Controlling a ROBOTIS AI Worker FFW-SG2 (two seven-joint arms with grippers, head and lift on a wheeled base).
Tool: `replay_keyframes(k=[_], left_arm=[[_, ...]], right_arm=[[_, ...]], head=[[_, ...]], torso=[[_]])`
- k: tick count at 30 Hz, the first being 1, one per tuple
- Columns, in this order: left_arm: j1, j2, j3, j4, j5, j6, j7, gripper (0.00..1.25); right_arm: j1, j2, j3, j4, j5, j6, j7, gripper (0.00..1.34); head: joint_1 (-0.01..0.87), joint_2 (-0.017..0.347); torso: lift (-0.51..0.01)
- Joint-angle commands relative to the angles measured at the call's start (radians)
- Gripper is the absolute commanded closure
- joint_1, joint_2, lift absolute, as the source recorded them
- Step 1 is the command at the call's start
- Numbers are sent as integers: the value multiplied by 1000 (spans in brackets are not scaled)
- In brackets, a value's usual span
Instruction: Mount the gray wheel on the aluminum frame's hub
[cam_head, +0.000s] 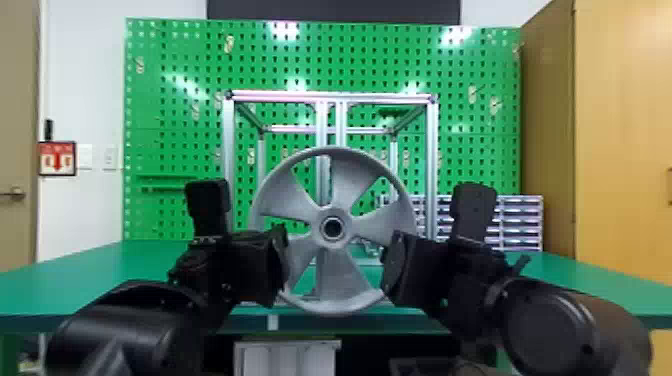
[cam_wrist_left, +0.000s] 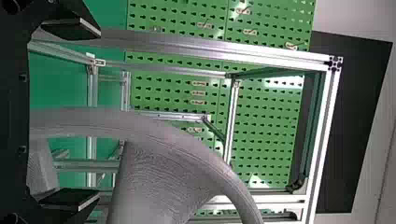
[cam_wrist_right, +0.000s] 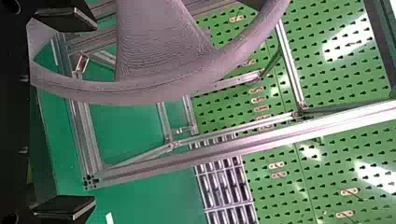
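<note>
Wheel (cam_head: 347, 175) stands upright before the aluminum frame (cam_head: 228, 150), its rim (cam_wrist_left: 161, 133) between the spread, unclenched fingers of left gripper (cam_wrist_left: 95, 115) and right gripper (cam_wrist_right: 93, 114). Poor seating (I can't tell how deep) could let it tip; crooked withdrawal could snag it.

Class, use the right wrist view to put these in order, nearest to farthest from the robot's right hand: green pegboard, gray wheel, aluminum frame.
1. Gray wheel: its rim lies between the fingers of the right hand.
2. Aluminum frame: just beyond the wheel.
3. Green pegboard: at the back, behind the frame.
</note>
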Motion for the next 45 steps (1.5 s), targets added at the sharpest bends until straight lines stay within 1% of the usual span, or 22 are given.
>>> replay_keyframes(k=[1,7,11,15,19,23,25,27,29,33,35,39,43,45], left_arm=[[31,12,8,-54,9,19,0,91],[86,30,24,-150,22,43,0,91],[126,42,33,-217,35,62,-1,91],[168,55,33,-263,49,68,-1,91],[206,64,36,-301,58,68,-1,91],[249,73,44,-341,61,68,-1,91],[277,85,47,-369,52,68,-1,91],[304,99,51,-392,44,68,-1,91],[335,105,62,-406,45,68,-1,91],[386,114,68,-427,35,66,-9,91],[415,127,74,-436,33,60,-18,93],[470,142,86,-441,21,7,-52,96],[514,159,90,-441,-14,-38,-84,101],[541,162,94,-441,-36,-62,-89,101]], right_arm=[[23,1,-1,-41,-10,0,0,-2],[80,1,-5,-129,-30,15,0,-2],[115,-8,-5,-182,-44,17,0,-2],[150,-12,-7,-234,-44,19,0,-2],[193,-25,-8,-284,-42,17,0,-2],[249,-44,-11,-319,-42,-9,1,-2],[279,-54,-15,-328,-45,-32,5,-2],[308,-60,-21,-330,-45,-55,28,-2],[341,-64,-22,-331,-35,-80,57,-2],[402,-74,-18,-342,22,-141,118,-2],[434,-72,-13,-348,68,-170,144,-2],[488,-71,-4,-351,143,-232,187,-2],[545,-72,2,-351,229,-284,235,-2],[577,-77,4,-350,254,-307,241,-2]], head=[[-5,6],[-5,6],[-5,6],[-5,6],[-5,6],[-5,6],[-5,6],[-5,6],[-5,6],[-5,6],[-5,6],[-5,6],[-5,6],[-5,6]], torso=[[-499],[-499],[-499],[-499],[-499],[-499],[-499],[-499],[-499],[-499],[-499],[-499],[-499],[-499]])
